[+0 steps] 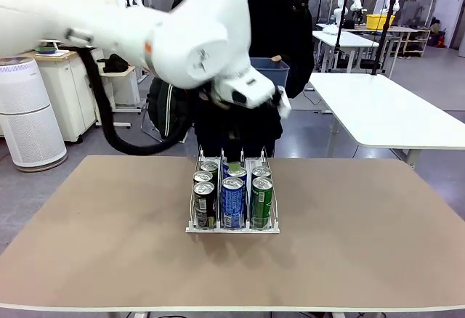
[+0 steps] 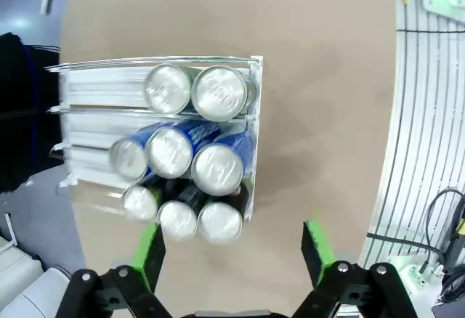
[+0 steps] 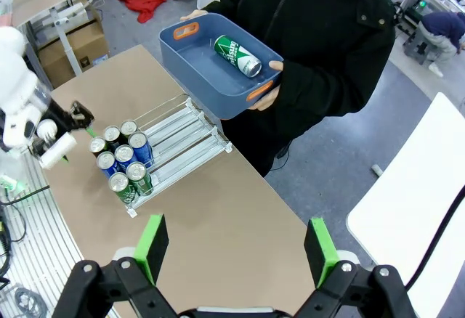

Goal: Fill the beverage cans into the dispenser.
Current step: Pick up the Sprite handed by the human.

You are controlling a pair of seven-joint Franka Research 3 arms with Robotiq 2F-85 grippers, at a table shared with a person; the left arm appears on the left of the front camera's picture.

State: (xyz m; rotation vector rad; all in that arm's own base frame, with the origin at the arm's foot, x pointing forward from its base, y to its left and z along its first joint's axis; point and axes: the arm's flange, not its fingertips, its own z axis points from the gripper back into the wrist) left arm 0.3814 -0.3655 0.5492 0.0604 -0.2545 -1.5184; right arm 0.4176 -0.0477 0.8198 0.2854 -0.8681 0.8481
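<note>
**Inspector:** Where is the outstanding item?

**Operator:** One green can lies on its side in the blue tub. A person holds the tub past the far edge of the table, with one hand under its rim. The can's long axis runs diagonally across the tub floor, silver end towards that hand.

**Inspector:** Condition of the dispenser?

**Operator:** The dispenser sits mid-table. Eight standing cans are packed at its robot-side end: three black, three blue and two green. The stretch of each lane towards the person is bare.

**Inspector:** The fingers?

**Operator:** The left gripper has its fingers spread wide with nothing between them. It points straight down at the dispenser. The right gripper is also spread wide and empty. It sits high above the table, looking over the dispenser towards the tub.

**Inspector:** What is the governing relation?

**Operator:** My assessment is that the green can lies ahead of the right gripper, beyond the dispenser and well apart from it. The left gripper faces downward, and the dispenser lies beneath it, so the right arm appears better placed. The fingers should close crosswise to the can's diagonal axis. The can then needs standing upright behind the two green ones. Being round, it may roll on the tub floor when touched.
</note>
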